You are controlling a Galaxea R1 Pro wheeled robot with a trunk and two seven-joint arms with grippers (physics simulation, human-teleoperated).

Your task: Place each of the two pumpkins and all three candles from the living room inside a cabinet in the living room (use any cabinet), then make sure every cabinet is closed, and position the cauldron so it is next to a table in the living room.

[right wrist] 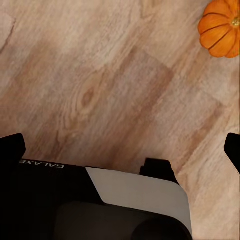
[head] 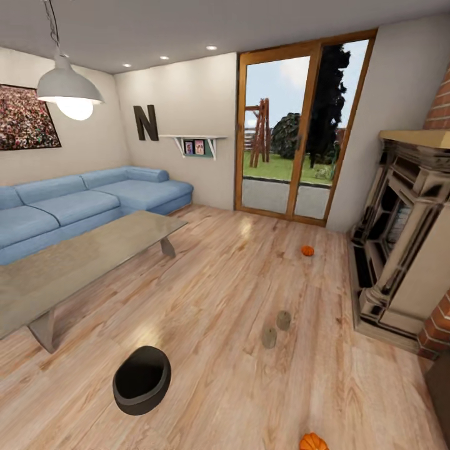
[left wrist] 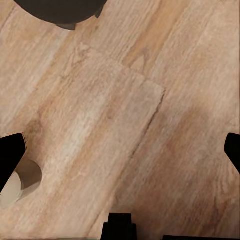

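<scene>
I see one pumpkin (head: pixel 314 442) on the floor (head: pixel 225 287) right below me, another pumpkin (head: pixel 307 250) near the fireplace (head: pixel 400 250), two candles (head: pixel 276 329) between them, and the cauldron (head: pixel 142 379) beside the bench (head: pixel 75 262). Both the left gripper (left wrist: pixel 120 165) and the right gripper (right wrist: pixel 120 160) are spread wide, holding nothing.

Floor (head: pixel 206 300) – glossy pale wood planks; cauldron (head: pixel 142 380) matt black; pumpkins (head: pixel 307 250) – ribbed orange
</scene>
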